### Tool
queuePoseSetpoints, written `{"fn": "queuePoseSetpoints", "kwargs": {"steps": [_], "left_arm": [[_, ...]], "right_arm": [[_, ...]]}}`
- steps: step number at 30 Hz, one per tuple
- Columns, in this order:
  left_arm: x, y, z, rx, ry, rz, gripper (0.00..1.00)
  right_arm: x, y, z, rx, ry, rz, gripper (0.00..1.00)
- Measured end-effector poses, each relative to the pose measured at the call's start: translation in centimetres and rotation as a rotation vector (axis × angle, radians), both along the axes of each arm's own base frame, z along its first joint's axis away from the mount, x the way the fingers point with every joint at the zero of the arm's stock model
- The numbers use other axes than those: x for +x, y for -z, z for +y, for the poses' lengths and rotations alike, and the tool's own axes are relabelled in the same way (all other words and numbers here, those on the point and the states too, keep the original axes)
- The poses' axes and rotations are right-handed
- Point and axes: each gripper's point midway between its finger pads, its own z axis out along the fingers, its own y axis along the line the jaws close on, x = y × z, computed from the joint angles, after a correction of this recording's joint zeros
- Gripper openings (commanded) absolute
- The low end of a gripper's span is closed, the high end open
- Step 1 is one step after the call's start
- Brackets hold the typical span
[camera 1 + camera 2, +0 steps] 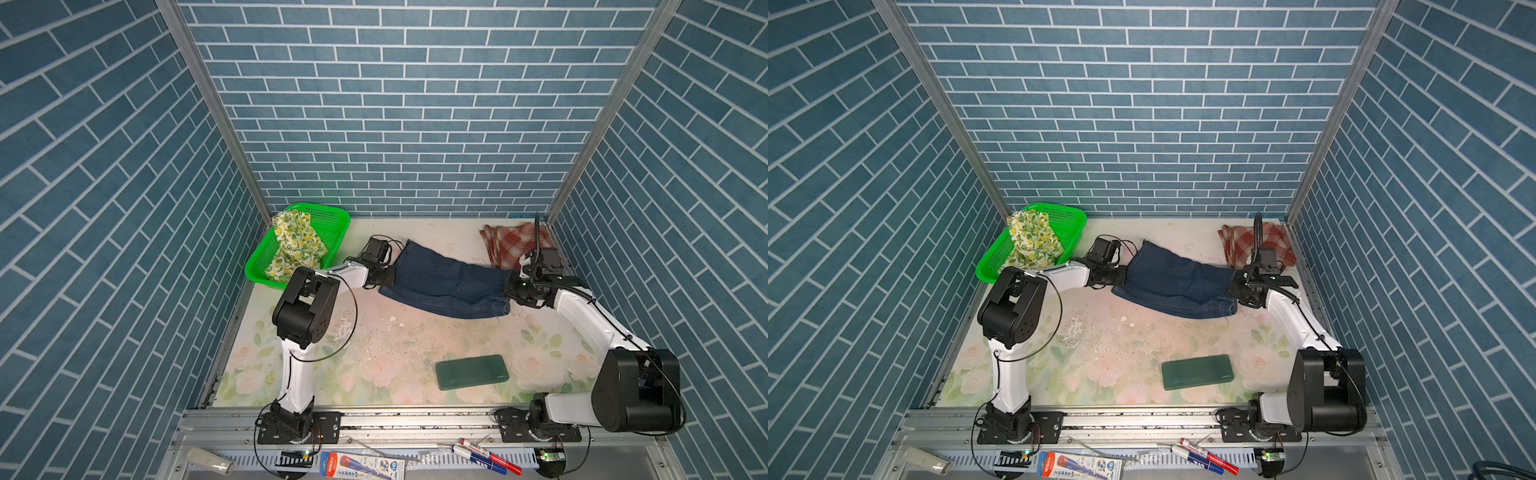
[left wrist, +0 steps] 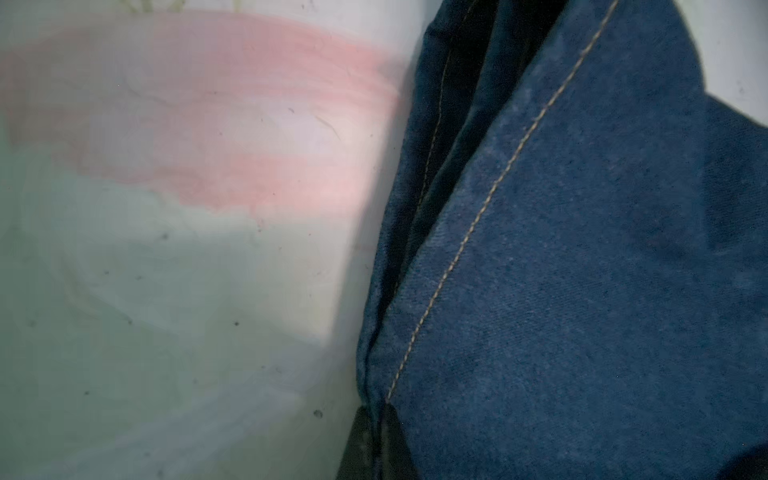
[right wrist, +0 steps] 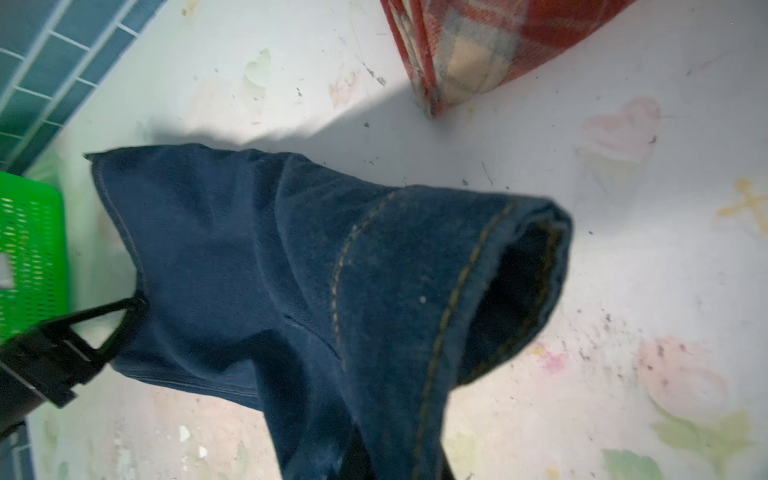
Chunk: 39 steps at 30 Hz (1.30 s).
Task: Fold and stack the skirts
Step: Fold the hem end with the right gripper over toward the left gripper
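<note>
**Denim skirt (image 1: 444, 282) pinched at both ends for folding**

From left: one lemon-print skirt (image 1: 295, 245) fills the one green basket (image 1: 328, 226). Left gripper (image 1: 392, 277) and right gripper (image 1: 508, 286), both clamped on the denim mid-table, should move evenly to keep it taut. One plaid skirt (image 1: 515, 245) lies back right. Three skirts, one dark slab (image 1: 471, 372)

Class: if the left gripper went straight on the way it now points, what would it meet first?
The dark blue denim skirt: the left gripper is shut on its edge, pointing along the cloth, probably toward the right gripper, though depth is unclear.
</note>
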Motion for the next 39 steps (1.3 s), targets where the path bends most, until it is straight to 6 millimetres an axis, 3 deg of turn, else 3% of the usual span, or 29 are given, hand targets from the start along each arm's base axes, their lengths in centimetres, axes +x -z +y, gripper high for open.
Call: {"fn": "queuePoseSetpoints", "kwargs": {"steps": [6, 18, 25, 35, 39], "left_arm": [[-4.2, 0.0, 0.3, -0.037, -0.035, 0.022, 0.00], [-7.5, 0.0, -0.1, -0.116, -0.093, 0.011, 0.00], [-8.0, 0.1, -0.1, -0.160, -0.120, -0.007, 0.00], [-8.0, 0.2, 0.0, -0.203, -0.152, -0.019, 0.00], [-8.0, 0.2, -0.1, -0.217, -0.161, -0.021, 0.00]], "right_arm": [[0.5, -0.9, 2.1, -0.122, -0.094, -0.002, 0.00], [1.9, -1.8, 9.8, -0.175, -0.267, -0.016, 0.00], [2.5, -0.8, 15.3, -0.111, -0.324, 0.001, 0.00], [3.1, 1.2, 24.5, 0.055, -0.400, 0.037, 0.00], [3.0, 2.3, 26.9, 0.083, -0.426, 0.062, 0.00]]}}
